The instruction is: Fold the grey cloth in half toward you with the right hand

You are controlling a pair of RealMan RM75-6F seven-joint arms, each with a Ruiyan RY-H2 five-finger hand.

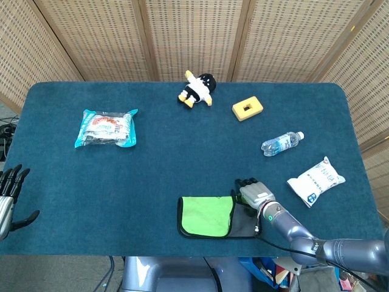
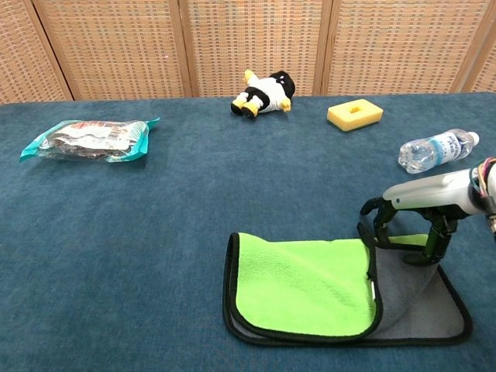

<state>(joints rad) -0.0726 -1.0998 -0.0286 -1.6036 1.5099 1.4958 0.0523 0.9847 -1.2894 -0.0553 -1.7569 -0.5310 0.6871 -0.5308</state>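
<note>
Grey cloth lies at the near edge of the bench, right of centre, already partly turned over: a lime-green flap covers its left part and only the right strip shows grey. The right hand sits at the cloth's far right corner, fingers curled down onto the fabric there; the chest view suggests a pinch on the raised edge, though the contact itself is hard to make out. To do this step well, I judge the hand should secure that far edge firmly, lift only enough to clear the lower layer, then draw it straight toward the near edge so the borders meet squarely without bunching. The left hand rests at the bench's left edge, fingers spread and holding nothing. Farther off lie a water bottle, a white packet, a yellow block, a plush penguin and a snack bag.
</note>
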